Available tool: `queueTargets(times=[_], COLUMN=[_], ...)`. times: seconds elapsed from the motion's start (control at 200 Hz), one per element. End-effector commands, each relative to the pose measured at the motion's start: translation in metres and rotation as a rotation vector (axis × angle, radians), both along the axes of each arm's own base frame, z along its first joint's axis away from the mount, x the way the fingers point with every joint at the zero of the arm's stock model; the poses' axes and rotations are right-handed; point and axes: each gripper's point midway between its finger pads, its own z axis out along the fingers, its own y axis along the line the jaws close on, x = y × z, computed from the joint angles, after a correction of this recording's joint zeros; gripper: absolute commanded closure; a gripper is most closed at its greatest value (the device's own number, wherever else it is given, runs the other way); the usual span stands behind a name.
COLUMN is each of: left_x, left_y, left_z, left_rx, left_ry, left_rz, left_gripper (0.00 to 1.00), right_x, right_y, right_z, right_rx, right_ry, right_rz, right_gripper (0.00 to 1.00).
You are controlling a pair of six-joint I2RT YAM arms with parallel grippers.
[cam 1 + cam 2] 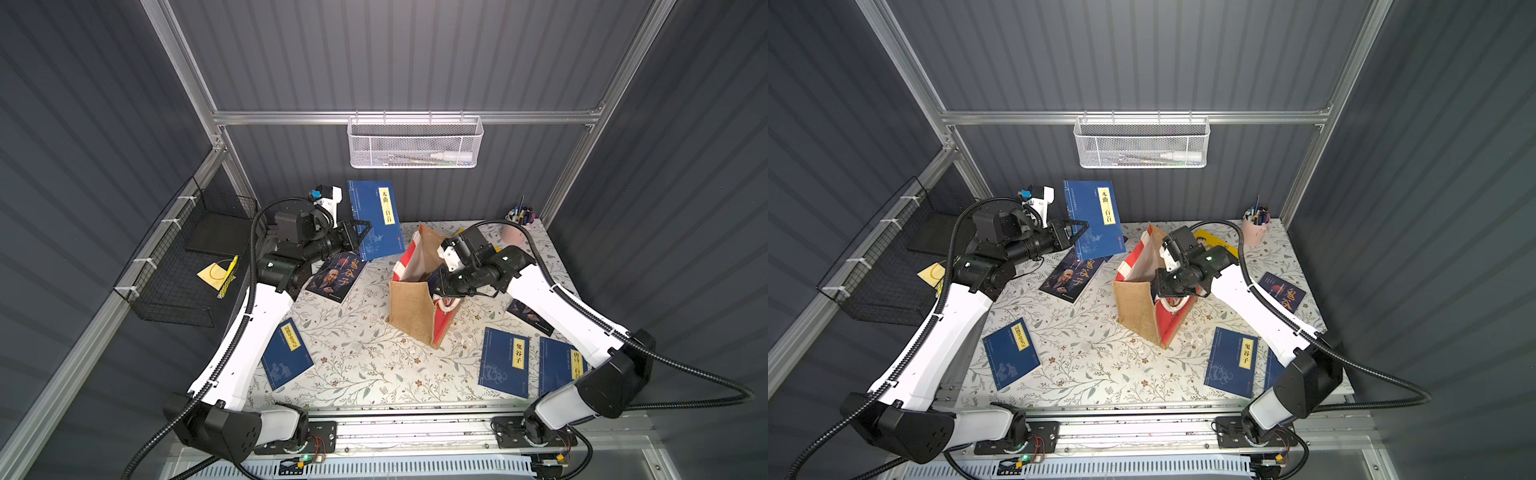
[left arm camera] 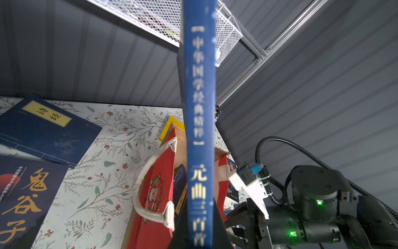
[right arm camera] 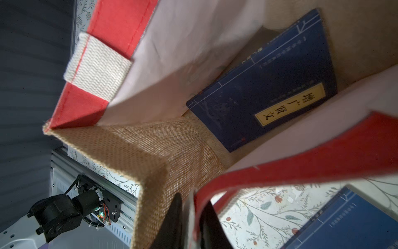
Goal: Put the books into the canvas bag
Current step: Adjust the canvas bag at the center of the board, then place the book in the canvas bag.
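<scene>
Two jobs together: my right gripper (image 3: 191,225) clamps the red-striped rim of the boxy tan burlap bag (image 1: 409,309) so its mouth gapes; my left gripper (image 1: 365,235) pinches a thin navy blue paperback (image 1: 376,214), lifted near the bag for dropping in.

Camera looks down into the open canvas bag (image 3: 172,146). The rim carries a red band (image 3: 120,21), the lining is white and the end wall is tan burlap. A white webbing handle (image 3: 97,62) is sewn over the band.

Deep inside lies a navy book (image 3: 269,86), cover facing the camera, its yellow label (image 3: 290,103) legible. Flat or leaning: cannot tell.

Right gripper (image 3: 191,207): dark jaws stand either side of the bag's side wall at the rim, pinching it.

Outside the bag, a second blue book (image 3: 349,224) lies on the floral desk (image 3: 258,211). A black arm joint (image 3: 60,213) sits at the aluminium rail (image 3: 127,207).
</scene>
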Motion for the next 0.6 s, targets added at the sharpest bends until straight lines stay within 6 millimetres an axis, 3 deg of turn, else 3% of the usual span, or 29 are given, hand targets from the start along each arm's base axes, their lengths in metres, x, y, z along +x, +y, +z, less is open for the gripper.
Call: queueTargets(times=[0.0, 0.055, 0.175, 0.34, 0.465, 0.595], left_x=[0.003, 0.007, 0.009, 0.014, 0.017, 0.013], left_y=[-0.013, -0.022, -0.055, -0.102, -0.125, -0.141], left_z=[0.024, 0.02, 0.008, -0.02, -0.05, -0.085], left_rx=[-0.054, -0.051, -0.02, 0.072, 0.146, 0.24], left_ry=[-0.059, -0.048, -0.031, 0.007, 0.047, 0.097], left_rz=[-0.051, -0.07, -0.131, -0.191, -0.216, -0.247], left_gripper=[0.95, 0.95, 0.96, 0.96, 0.96, 0.97], right_x=[0.0, -0.002, 0.0, 0.008, 0.012, 0.014], right_y=[0.009, 0.003, -0.029, -0.063, -0.072, -0.069], right_z=[0.012, 0.014, 0.017, 0.017, 0.008, -0.001], right_rx=[0.037, 0.017, -0.069, -0.062, -0.064, -0.046], right_ry=[-0.014, -0.024, -0.059, -0.052, -0.022, 0.006], right_rz=[0.013, -0.003, -0.105, -0.217, -0.23, -0.22], right_gripper=[0.78, 0.68, 0.59, 0.55, 0.54, 0.54])
